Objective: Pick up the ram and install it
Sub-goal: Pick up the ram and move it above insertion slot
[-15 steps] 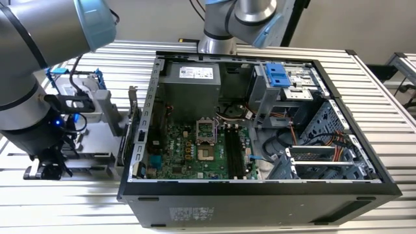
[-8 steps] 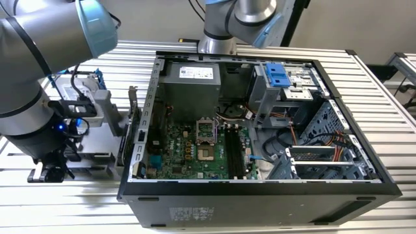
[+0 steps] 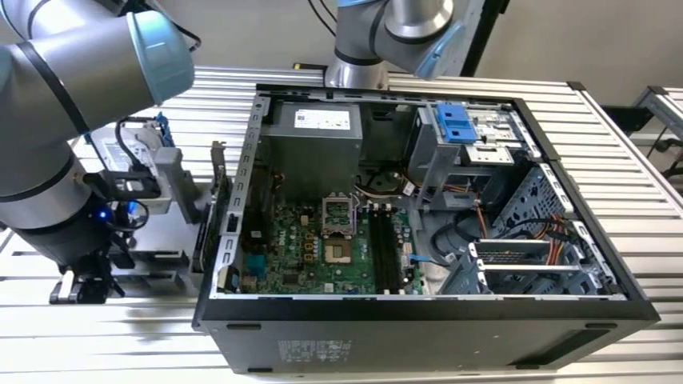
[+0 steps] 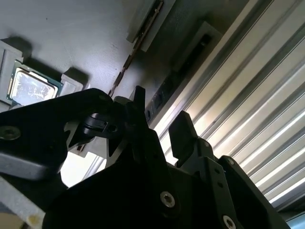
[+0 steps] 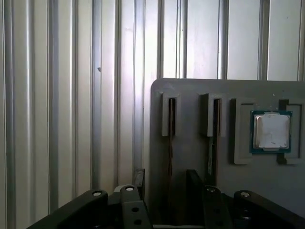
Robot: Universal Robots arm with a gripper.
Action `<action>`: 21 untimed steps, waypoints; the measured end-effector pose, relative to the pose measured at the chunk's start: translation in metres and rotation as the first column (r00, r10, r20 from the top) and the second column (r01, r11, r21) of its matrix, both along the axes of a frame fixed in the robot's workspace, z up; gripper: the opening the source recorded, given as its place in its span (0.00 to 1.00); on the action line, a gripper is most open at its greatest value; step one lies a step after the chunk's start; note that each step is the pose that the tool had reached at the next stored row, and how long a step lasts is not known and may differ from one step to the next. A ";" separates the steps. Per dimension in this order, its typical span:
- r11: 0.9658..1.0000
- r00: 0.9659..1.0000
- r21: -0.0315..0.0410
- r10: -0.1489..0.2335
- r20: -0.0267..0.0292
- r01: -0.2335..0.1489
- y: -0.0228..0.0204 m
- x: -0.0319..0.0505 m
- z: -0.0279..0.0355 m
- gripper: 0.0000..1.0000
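In the first wrist view a grey holder plate [image 5: 190,90] carries two narrow slots, each with a thin dark ram stick standing on edge: one ram [image 5: 170,138] and a second [image 5: 213,143]. My gripper [image 5: 167,188] is open, its fingers [image 5: 139,177] standing either side of the first stick's near end without touching it. The second wrist view shows the same ram [image 4: 125,67] as a thin strip running toward my open gripper [image 4: 159,119]. In the exterior view my gripper [image 3: 80,288] hangs low over the holder [image 3: 160,256], at the view's left of the open computer case [image 3: 427,308].
A processor chip [image 5: 271,131] lies in a recess of the holder beside the slots. The motherboard [image 3: 309,248] inside the case has long black slots [image 3: 385,248]. A blue-framed drive [image 3: 457,122] sits at the case's far corner. Ribbed metal table [image 3: 629,144] surrounds everything.
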State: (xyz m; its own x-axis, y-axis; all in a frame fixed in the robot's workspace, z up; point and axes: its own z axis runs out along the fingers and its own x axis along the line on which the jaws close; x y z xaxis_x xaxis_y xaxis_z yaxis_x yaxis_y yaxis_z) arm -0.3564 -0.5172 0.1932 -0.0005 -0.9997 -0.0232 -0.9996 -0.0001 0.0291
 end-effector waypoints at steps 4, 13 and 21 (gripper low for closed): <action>1.000 1.000 0.000 0.000 0.000 0.000 0.0018 -0.0001 -0.0010 1.00; 1.000 1.000 0.000 0.000 0.000 0.000 0.0035 0.0000 -0.0014 1.00; 1.000 1.000 0.000 0.000 0.000 0.000 0.0041 -0.0001 -0.0014 1.00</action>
